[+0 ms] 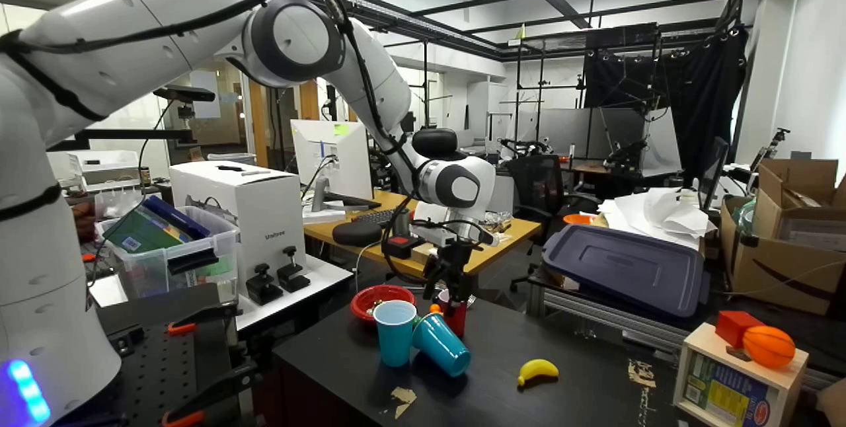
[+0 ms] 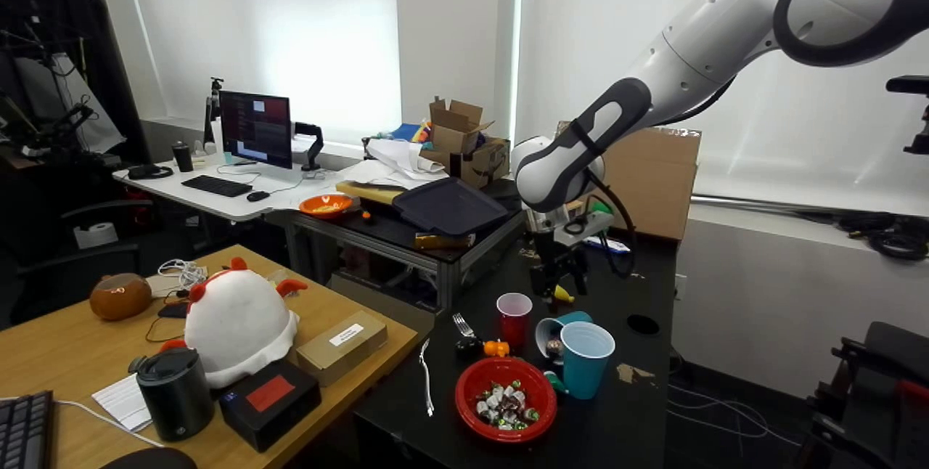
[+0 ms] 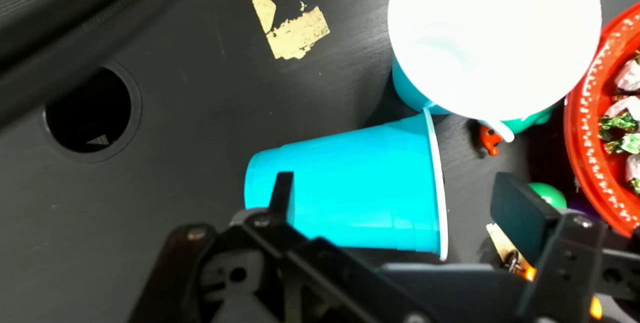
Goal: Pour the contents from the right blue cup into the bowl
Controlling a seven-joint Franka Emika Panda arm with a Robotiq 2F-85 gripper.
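Note:
The right blue cup (image 1: pixel 444 346) lies on its side on the black table, its mouth toward the bowl. It also shows in an exterior view (image 2: pixel 575 317), with a wrapped sweet in its mouth, and in the wrist view (image 3: pixel 345 183). The red bowl (image 2: pixel 464 411) holds several wrapped sweets; its rim shows in the wrist view (image 3: pixel 576 118). The lighter blue cup (image 1: pixel 395 341) stands upright between them. My gripper (image 3: pixel 395 185) is open and empty above the tipped cup. One finger overlaps the cup's base in the wrist view; the other is beyond its rim.
A red cup (image 2: pixel 513 325) stands upright beside the tipped cup, close to my gripper. Small toys, including an orange one (image 2: pixel 496 348), and a fork (image 2: pixel 462 324) lie near the bowl. A yellow banana (image 1: pixel 537 370) and a wooden box (image 1: pixel 730 371) are farther along the table.

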